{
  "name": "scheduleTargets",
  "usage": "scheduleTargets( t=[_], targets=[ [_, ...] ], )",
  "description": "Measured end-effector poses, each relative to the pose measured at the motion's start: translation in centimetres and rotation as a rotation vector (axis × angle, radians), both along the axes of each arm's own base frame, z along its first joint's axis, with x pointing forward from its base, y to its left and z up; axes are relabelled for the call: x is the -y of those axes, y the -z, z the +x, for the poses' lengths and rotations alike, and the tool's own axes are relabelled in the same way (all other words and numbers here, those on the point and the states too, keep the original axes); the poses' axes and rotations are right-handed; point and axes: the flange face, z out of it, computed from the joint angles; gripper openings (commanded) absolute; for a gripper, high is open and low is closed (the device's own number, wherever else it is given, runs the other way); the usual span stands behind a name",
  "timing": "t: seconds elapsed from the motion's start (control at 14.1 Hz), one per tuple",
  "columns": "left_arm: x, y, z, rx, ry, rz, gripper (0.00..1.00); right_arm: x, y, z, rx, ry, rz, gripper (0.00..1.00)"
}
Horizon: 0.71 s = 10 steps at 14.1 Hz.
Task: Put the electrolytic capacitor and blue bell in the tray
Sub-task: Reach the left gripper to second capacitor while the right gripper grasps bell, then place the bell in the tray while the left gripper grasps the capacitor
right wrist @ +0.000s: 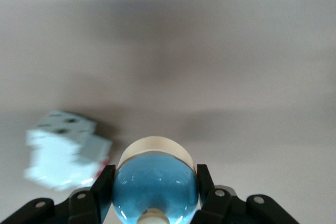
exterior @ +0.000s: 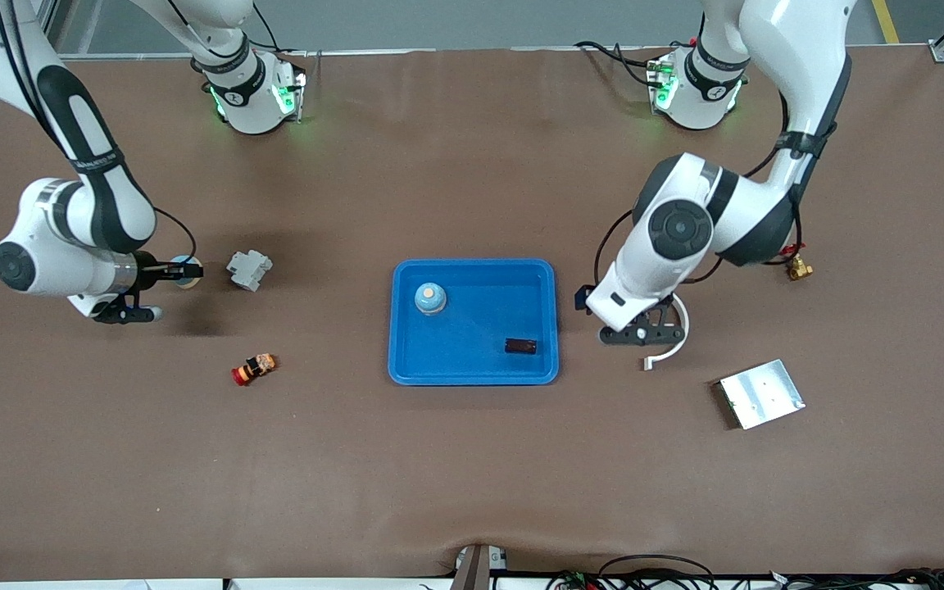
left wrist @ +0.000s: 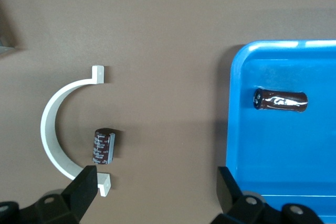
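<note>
The blue tray (exterior: 472,373) lies mid-table and holds a blue bell (exterior: 430,298) and a dark electrolytic capacitor (exterior: 520,346). My right gripper (exterior: 179,271) is shut on a second blue bell (right wrist: 155,184) with a cream base, held above the table beside a grey-white block. My left gripper (exterior: 642,332) is open and empty, well above the table between the tray's rim (left wrist: 233,129) and a white curved bracket (left wrist: 51,135). A second capacitor (left wrist: 103,145) lies inside the bracket's curve. The tray's capacitor also shows in the left wrist view (left wrist: 280,101).
A grey-white block (exterior: 249,270) sits by the right gripper. A red, orange and black part (exterior: 253,368) lies nearer the front camera. A silver metal plate (exterior: 760,393) and a small brass fitting (exterior: 798,268) lie toward the left arm's end.
</note>
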Motion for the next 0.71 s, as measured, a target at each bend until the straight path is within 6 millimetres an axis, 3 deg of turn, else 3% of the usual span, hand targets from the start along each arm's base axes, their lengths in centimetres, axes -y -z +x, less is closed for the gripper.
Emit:
scheduleTargets(
  t=[0.14,0.28,0.5,0.71],
  targets=[
    [-1.0,2.0,-2.9,0.034,0.01,-0.012,1.0,-2.8,-4.3,3.2,0.043,-0.012,-0.005,0.14],
    [-2.0,4.4,-5.4,0.05,0.017,-0.023,1.0,-8.1,-7.1,5.6,0.089,0.02,-0.027,0.13],
    [-3.5,6.8,-7.0,0.07,0.044,-0.009,1.0,-20.9,-10.4,7.4,0.153,0.098,-0.079,0.13],
    [-6.0,8.0,-7.1,0.095,0.04,-0.002,1.0,-31.6,-10.2,7.9,0.198,0.188,-0.088,0.12]
  ],
)
